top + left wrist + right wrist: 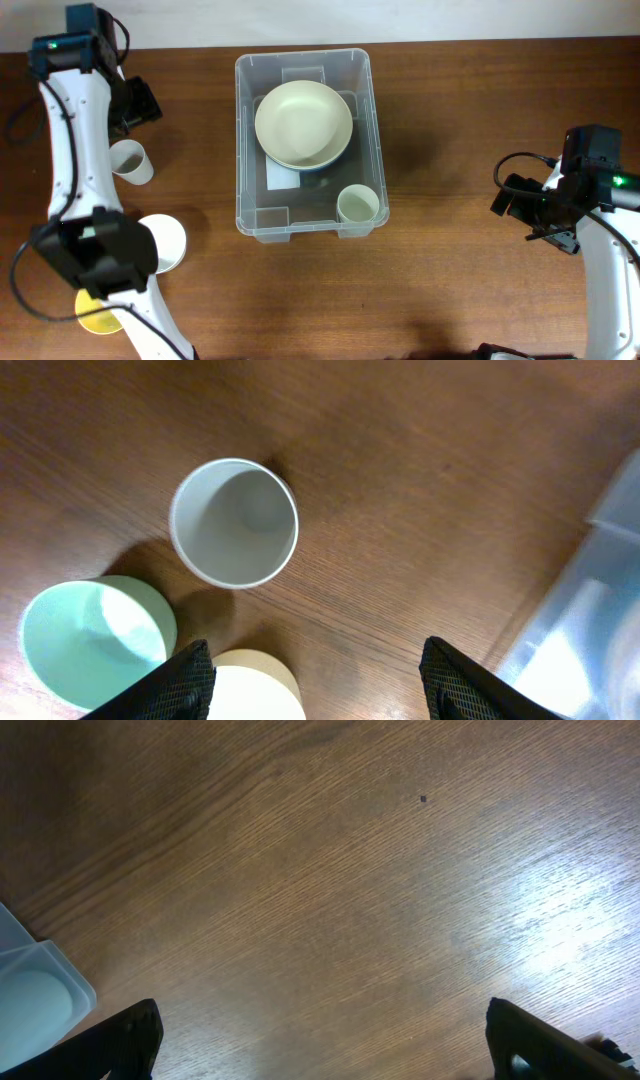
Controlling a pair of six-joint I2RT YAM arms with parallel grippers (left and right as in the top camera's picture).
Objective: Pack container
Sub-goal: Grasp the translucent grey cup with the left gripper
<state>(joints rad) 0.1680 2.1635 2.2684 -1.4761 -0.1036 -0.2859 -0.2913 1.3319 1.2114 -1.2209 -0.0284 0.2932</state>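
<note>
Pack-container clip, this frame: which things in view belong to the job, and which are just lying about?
Job:
- container
- bowl and pale cup, already inside it
- probably still to pack, on the table to its left: white cup, cream cup, mint-green cup, partly hidden yellow item

Lying about:
- nothing evident; the only other thing is the wooden table

Yellow cup (97, 320) mostly hidden, container (600, 610) fully in view
</note>
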